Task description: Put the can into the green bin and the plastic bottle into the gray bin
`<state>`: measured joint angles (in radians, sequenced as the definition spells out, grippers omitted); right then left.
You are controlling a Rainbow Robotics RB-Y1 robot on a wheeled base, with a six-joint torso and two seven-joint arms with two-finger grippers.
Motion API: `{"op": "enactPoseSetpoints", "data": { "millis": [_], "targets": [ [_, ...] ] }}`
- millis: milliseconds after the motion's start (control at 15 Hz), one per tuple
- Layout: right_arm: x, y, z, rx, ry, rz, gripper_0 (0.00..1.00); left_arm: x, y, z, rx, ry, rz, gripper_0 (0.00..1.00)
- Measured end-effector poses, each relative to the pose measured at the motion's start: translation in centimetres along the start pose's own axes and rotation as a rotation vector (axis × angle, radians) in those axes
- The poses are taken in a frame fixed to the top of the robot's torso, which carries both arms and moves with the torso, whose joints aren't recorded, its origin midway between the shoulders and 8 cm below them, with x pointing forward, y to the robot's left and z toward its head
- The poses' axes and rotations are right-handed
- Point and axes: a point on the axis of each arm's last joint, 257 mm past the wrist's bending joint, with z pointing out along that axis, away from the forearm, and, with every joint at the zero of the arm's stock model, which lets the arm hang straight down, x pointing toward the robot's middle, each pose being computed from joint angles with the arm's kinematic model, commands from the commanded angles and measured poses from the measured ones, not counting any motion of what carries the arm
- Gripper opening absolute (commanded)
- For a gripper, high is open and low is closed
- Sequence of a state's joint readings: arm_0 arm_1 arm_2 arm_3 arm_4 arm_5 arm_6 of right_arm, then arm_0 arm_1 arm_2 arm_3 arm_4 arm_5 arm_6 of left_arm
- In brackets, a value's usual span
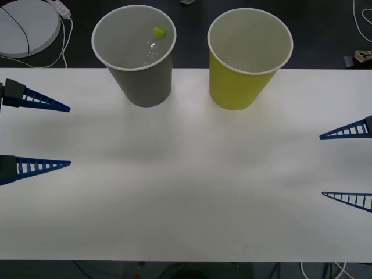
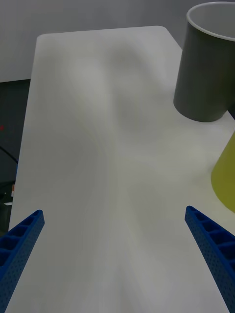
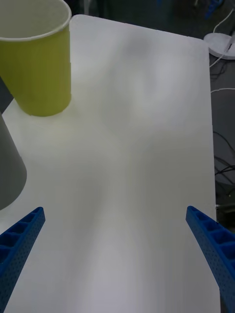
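Bare table (image 1: 186, 192) nearest you. Left hand (image 1: 64, 136) and right hand (image 1: 322, 165) both spread open, empty, at table's sides, left still moving. Plastic bottle (image 1: 152, 46) already lies inside gray bin (image 1: 142, 81); looks light, thin-walled, slippery, so you'd pinch its ribbed middle. Green bin (image 1: 238, 87) stands beside; can unseen.

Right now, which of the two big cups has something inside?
The gray bin, on the robot's left: a plastic bottle lies in it. The green bin looks empty.
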<state>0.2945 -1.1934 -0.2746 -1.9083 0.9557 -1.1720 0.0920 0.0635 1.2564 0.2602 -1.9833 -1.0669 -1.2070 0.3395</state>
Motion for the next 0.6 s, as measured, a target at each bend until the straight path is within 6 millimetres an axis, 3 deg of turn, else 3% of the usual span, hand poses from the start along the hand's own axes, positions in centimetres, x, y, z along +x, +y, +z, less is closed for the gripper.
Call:
{"op": "enactPoseSetpoints", "data": {
  "millis": [333,600],
  "targets": [
    [0.0,0.0,0.0,0.000,0.000,0.000,1.00,1.8,-2.0,-0.5,0.020,0.022,0.046,1.00],
    [0.0,0.0,0.0,0.000,0.000,0.000,1.00,2.2,-2.9,-0.6,0.044,0.019,0.047,1.00]
  ]
}}
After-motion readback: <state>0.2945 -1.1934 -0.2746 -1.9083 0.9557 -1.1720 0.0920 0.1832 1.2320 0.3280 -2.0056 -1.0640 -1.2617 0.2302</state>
